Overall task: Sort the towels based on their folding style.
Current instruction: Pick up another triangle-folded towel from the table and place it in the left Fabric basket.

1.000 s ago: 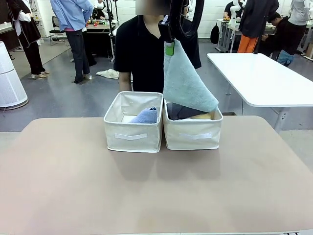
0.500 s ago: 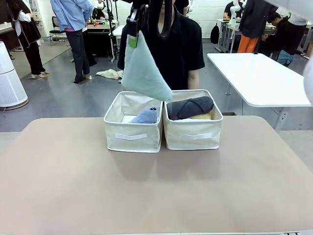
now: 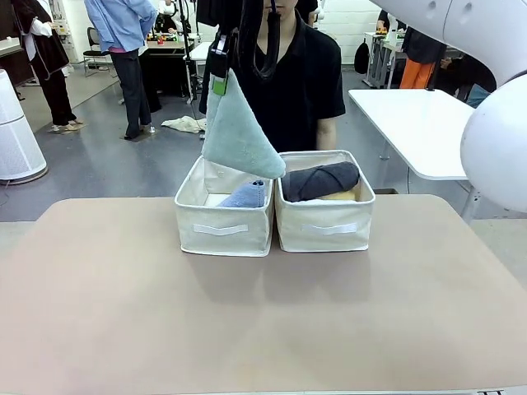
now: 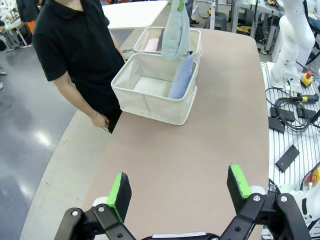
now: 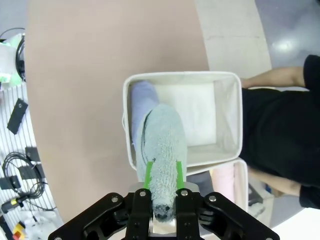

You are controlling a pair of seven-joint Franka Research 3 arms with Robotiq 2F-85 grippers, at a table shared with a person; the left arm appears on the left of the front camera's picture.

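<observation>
My right gripper (image 3: 219,72) is shut on the top corner of the pale teal-grey folded towel (image 3: 240,132), which hangs over the left cream bin (image 3: 221,229). In the right wrist view that gripper (image 5: 162,176) pinches the teal towel (image 5: 163,145) directly above the bin's near end. A lavender-blue folded towel (image 3: 245,196) leans inside the left bin. The right bin (image 3: 325,226) holds a dark grey rolled towel (image 3: 319,179) on top of a yellow one (image 3: 344,196); a pink roll (image 5: 224,181) also shows there. My left gripper (image 4: 180,192) hovers open over bare table, far from the bins.
A person in a black shirt (image 3: 300,82) stands right behind the bins, one hand (image 4: 100,120) at the table's far edge. The tan tabletop (image 3: 263,313) is bare in front of the bins. A white table (image 3: 436,132) stands off to the right.
My right gripper carried the teal towel leftward, from above the right bin to above the left bin, and now hangs slightly lower. The left gripper stays open.
</observation>
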